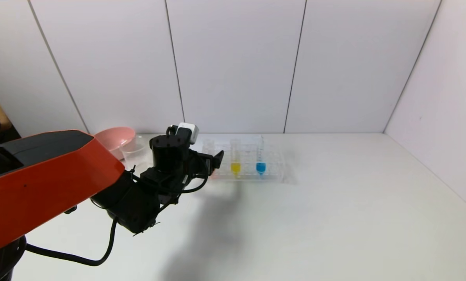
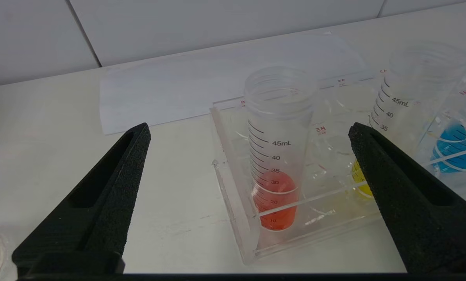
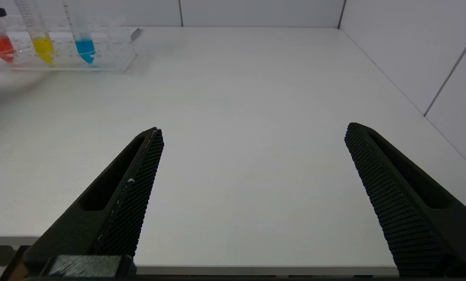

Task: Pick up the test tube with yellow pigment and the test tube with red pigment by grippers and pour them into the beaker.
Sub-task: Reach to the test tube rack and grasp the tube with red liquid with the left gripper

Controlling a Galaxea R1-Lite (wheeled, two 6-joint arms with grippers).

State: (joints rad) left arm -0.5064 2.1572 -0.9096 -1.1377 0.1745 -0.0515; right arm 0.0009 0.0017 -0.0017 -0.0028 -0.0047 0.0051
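The test tube with red pigment [image 2: 277,156] stands upright in the end slot of a clear rack [image 2: 233,203]. My left gripper [image 2: 249,129] is open, with one finger on each side of this tube and not touching it. In the head view the left gripper [image 1: 217,158] hides the red tube. The test tube with yellow pigment [image 1: 235,162] stands in the rack beside it and also shows in the left wrist view [image 2: 406,97]. The clear beaker [image 1: 133,152] stands left of the gripper. My right gripper [image 3: 252,130] is open and empty, low over the table's front edge, far from the red tube [image 3: 0,43] and the yellow tube [image 3: 41,43].
A tube with blue liquid [image 1: 260,164] stands in the rack [image 1: 274,171] right of the yellow one. A pink bowl [image 1: 115,138] sits behind the beaker by the wall. A white paper sheet [image 2: 158,97] lies behind the rack. White walls close the table at the back and right.
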